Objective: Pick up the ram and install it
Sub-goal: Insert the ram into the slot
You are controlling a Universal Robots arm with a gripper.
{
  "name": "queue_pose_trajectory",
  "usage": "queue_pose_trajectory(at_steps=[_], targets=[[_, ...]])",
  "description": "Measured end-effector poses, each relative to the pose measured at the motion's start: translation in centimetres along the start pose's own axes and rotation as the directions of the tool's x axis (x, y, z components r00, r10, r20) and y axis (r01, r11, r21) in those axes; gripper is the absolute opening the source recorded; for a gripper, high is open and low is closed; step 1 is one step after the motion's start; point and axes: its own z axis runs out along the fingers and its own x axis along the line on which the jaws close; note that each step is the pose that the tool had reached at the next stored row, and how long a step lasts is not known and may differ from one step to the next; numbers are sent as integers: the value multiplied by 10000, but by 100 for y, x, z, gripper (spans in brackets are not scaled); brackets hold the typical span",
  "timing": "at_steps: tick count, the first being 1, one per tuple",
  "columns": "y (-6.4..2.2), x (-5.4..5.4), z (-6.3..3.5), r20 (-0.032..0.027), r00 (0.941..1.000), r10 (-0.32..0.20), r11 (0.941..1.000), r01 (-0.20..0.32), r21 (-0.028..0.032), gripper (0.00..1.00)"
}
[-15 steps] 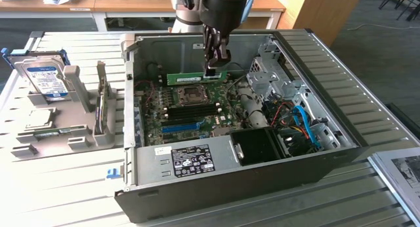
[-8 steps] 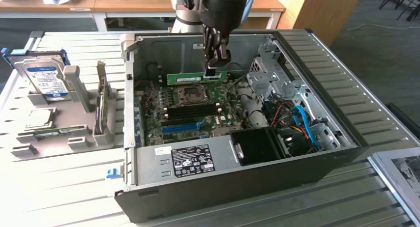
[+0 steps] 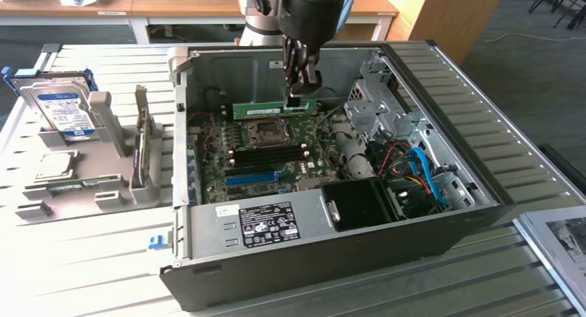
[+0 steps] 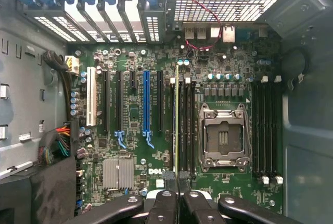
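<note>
The ram (image 3: 273, 109) is a long green stick with a white label. My gripper (image 3: 300, 101) is shut on one end of it and holds it level, inside the open computer case (image 3: 440, 118) and above the motherboard (image 3: 274, 162). In the wrist view the ram (image 4: 177, 120) shows edge-on as a thin line running away from my gripper (image 4: 178, 195). It lies over the black memory slots (image 4: 186, 125) beside the CPU socket (image 4: 222, 138). I cannot tell whether it touches a slot.
More black memory slots (image 4: 265, 125) lie on the socket's other side, and a blue slot (image 4: 146, 101) sits among the expansion slots. The power supply (image 3: 265, 224), drive cage (image 3: 385, 104) and cables (image 3: 416, 166) crowd the case. A hard drive (image 3: 60, 111) stands in a grey holder (image 3: 92, 186) at the exterior view's left.
</note>
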Motion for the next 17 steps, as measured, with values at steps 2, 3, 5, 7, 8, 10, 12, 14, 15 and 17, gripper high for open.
queue_pose_trajectory(at_steps=[2,3,5,7,8,10,12,14,15,17], targets=[[-2,0,31,-1,10000,0,10000,0,0,11],[-2,0,46,-2,10000,0,10000,0,0,11],[-4,0,79,0,10000,0,10000,0,0,11],[-5,0,115,0,10000,0,10000,0,0,11],[-6,0,132,0,10000,0,10000,0,0,11],[-7,0,163,-1,10000,0,10000,0,0,11],[-9,1,197,-1,10000,0,10000,0,0,11],[-10,1,232,-1,10000,0,10000,0,0,11],[-11,1,250,0,10000,0,10000,0,0,11],[-12,1,285,0,10000,0,10000,0,0,11]])
